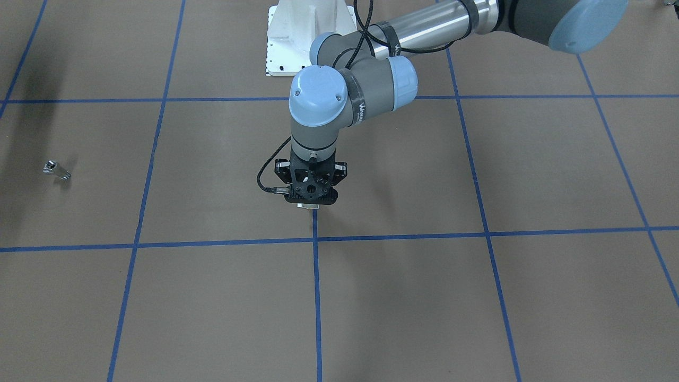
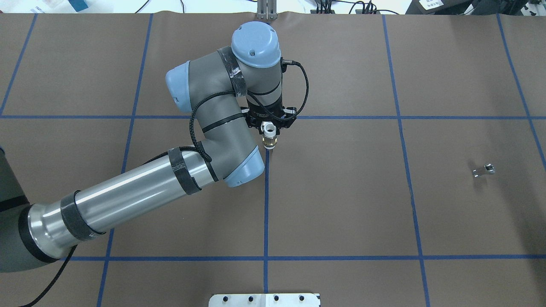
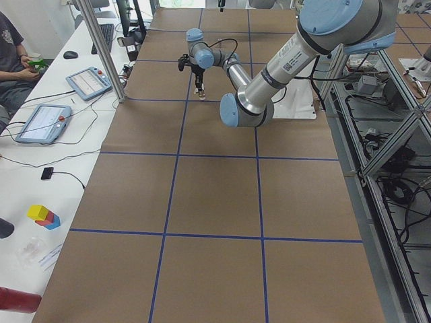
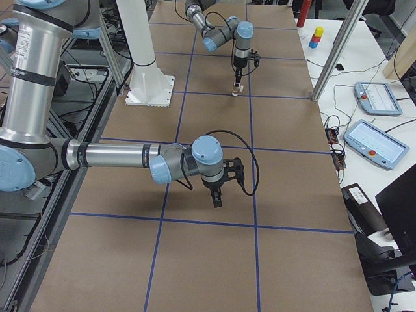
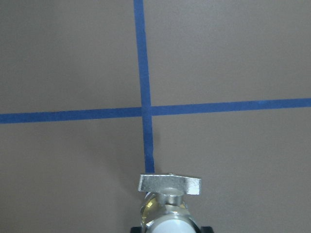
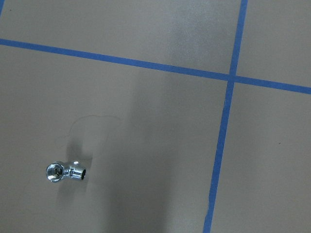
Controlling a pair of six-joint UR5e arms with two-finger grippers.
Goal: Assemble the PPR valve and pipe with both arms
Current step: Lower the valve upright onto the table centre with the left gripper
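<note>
My left gripper [image 2: 269, 123] points straight down near the table's middle and is shut on the PPR valve [image 2: 269, 137]. The valve hangs upright, white ring above, brass part below, over a blue tape line. The left wrist view shows its flat tab handle [image 5: 170, 184] and white end [image 5: 171, 225]. From the front, only a pale bit of the valve [image 1: 304, 206] shows under the gripper [image 1: 312, 197]. The pipe [image 2: 483, 169] lies alone far out on the robot's right side; it also shows in the front view [image 1: 56, 170] and the right wrist view [image 6: 66, 172]. My right gripper [image 4: 218, 197] hovers over the table, and I cannot tell if it is open.
The white base plate [image 1: 307, 37] sits at the robot's edge of the table, also in the overhead view [image 2: 264, 299]. Blue tape lines [image 2: 266, 204] grid the brown table cover. A side desk with tablets [image 4: 374, 97] and a metal post [image 4: 331, 58] border the far side.
</note>
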